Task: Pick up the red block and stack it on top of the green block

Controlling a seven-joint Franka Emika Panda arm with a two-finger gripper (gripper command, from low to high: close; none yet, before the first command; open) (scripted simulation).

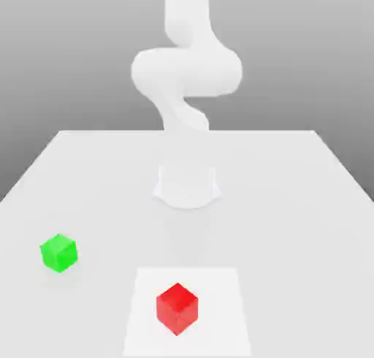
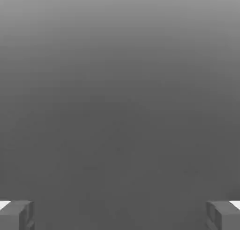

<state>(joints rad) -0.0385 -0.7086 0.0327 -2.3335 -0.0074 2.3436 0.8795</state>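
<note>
The red block is a small glossy cube resting on a paler square patch near the table's front edge. The green block, a cube of about the same size, sits apart from it toward the exterior view's left and a little farther back. In the hand view my gripper is open, its two grey fingertips spread wide with nothing between them and only plain grey background beyond. Both blocks lie untouched on the table.
The white arm rises from its round base at the table's middle and bends upward past the picture's top edge. The white table stretches from the base to the blocks.
</note>
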